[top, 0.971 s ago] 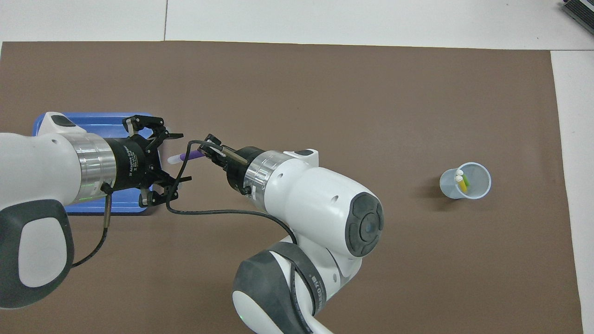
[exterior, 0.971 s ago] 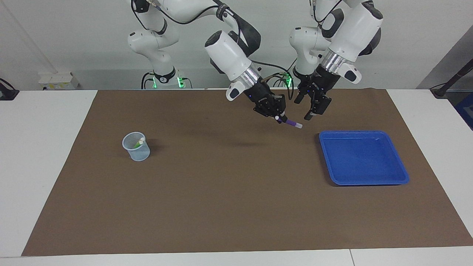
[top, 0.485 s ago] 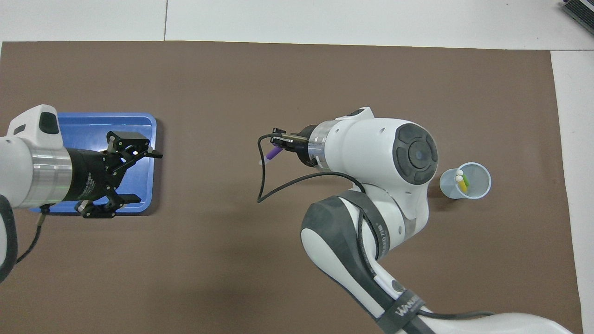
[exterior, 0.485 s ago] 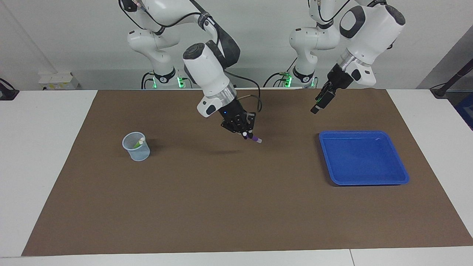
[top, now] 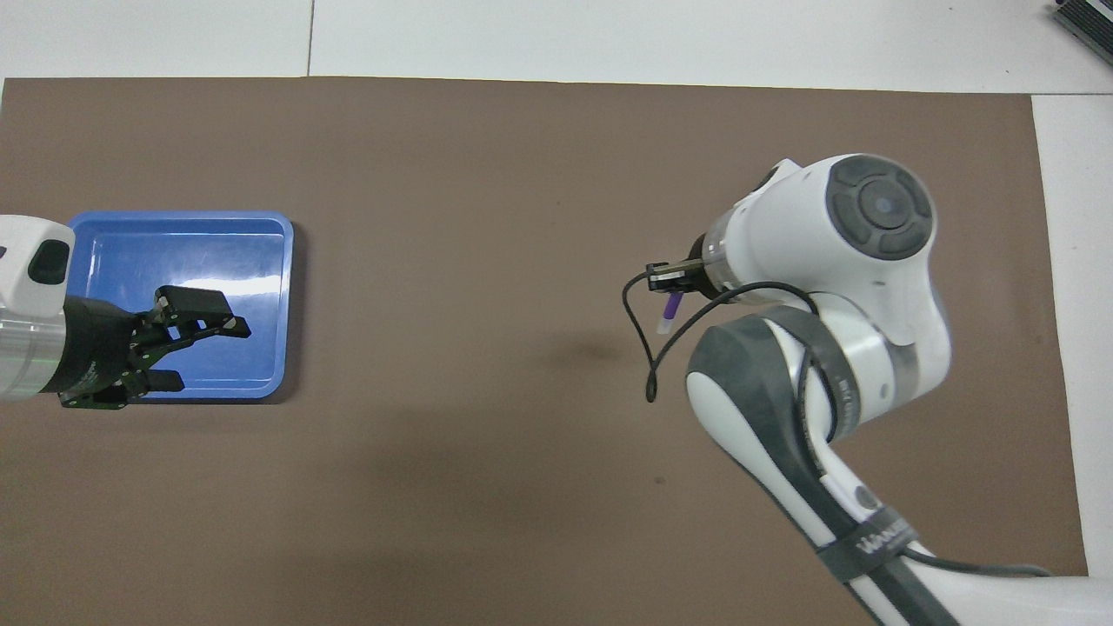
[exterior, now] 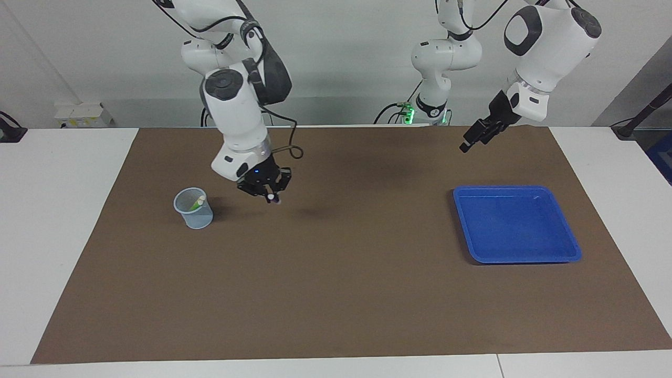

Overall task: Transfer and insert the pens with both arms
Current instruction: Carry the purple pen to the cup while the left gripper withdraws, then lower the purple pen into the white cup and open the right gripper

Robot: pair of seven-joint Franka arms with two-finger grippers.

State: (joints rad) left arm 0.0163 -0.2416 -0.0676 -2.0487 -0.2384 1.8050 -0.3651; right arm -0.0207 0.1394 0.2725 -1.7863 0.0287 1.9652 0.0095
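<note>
My right gripper (exterior: 266,192) is shut on the purple pen (exterior: 271,198) and holds it above the brown mat beside the clear cup (exterior: 193,209), toward the left arm's end from it. In the overhead view the pen (top: 670,310) hangs, pale cap down, from the right gripper (top: 672,283). The cup holds the green pen (exterior: 198,202); I cannot make out the yellow pen. The right arm hides the cup in the overhead view. My left gripper (exterior: 472,139) is open and empty, raised over the blue tray's edge in the overhead view (top: 213,352).
The blue tray (exterior: 517,188) lies on the brown mat (exterior: 336,294) toward the left arm's end, with nothing in it (top: 174,248). The bases of my two arms, with green lights, stand at the robots' edge of the table.
My right gripper has carried the purple pen from beside the left gripper across the mat to just beside the cup. My left gripper has drawn back toward its base.
</note>
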